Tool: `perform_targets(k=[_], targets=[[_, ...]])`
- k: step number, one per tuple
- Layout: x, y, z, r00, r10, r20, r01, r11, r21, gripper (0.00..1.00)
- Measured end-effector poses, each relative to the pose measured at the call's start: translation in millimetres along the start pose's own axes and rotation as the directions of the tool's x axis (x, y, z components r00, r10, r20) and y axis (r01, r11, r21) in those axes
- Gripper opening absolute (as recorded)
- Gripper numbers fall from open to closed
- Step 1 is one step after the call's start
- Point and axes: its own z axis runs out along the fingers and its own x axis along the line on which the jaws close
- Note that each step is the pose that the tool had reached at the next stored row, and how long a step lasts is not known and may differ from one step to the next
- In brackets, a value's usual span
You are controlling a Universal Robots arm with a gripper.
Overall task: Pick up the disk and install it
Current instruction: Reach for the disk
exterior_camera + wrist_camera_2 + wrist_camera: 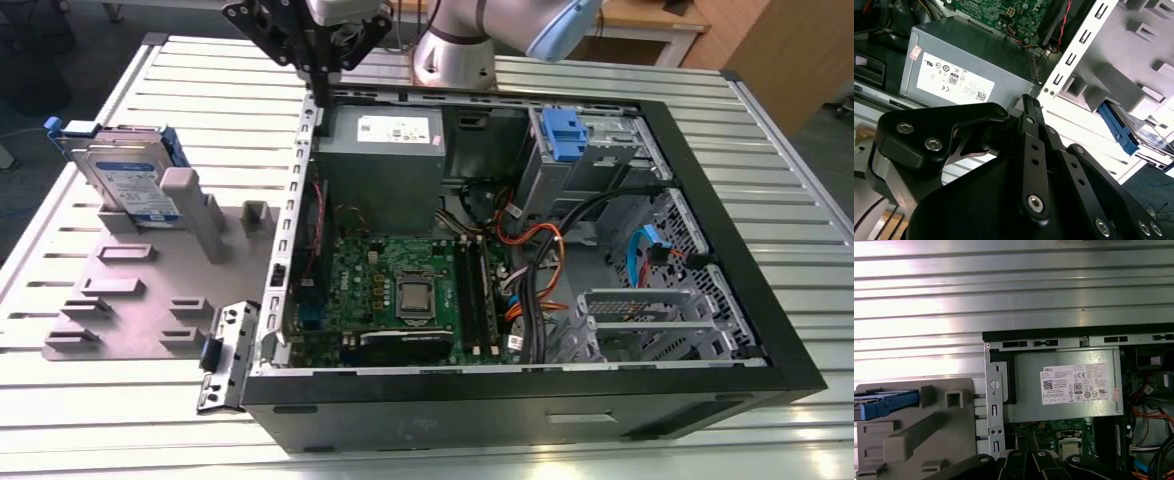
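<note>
Disk point(127, 180) (just one) stands apart from gripper point(320, 72).

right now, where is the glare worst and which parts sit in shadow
First wrist view: the slatted table throws back bright glare bands. Second wrist view: the area around the disk is washed out, while the gripper is a dark mass in front. Exterior view: the light is even, with a mild sheen on the table, and the inside of the computer case is dimmer.
</note>
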Motion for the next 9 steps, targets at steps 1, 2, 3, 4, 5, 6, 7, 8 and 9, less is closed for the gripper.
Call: perform_targets(k=[1,2,3,4,5,6,7,8,9], targets=[[0.8,-0.1,0.0,1.0000,0.000,0.0000,0.000,1.0000,0.0000,0.11],[1.4,-0.1,0.0,1.0000,0.000,0.0000,0.000,1.0000,0.0000,0.11],[2.0,-0.2,0.0,1.0000,0.000,0.0001,0.000,1.0000,-0.0001,0.11],[2.7,-0.2,-0.1,1.0000,0.000,0.0000,0.000,1.0000,0.0001,0.11],[3.6,-0.3,-0.1,1.0000,0.000,0.0000,0.000,1.0000,0.0001,0.11],[4.3,-0.3,-0.1,1.0000,0.000,0.0000,0.000,1.0000,0.0000,0.11],[4.9,-0.4,-0.1,1.0000,0.000,0.0001,0.000,1.0000,-0.0001,0.11],[5.4,-0.4,-0.1,1.0000,0.000,0.0001,0.000,1.0000,-0.0001,0.11],[6.0,-0.5,-0.1,1.0000,0.000,0.0000,0.000,1.0000,0.0000,0.11]])
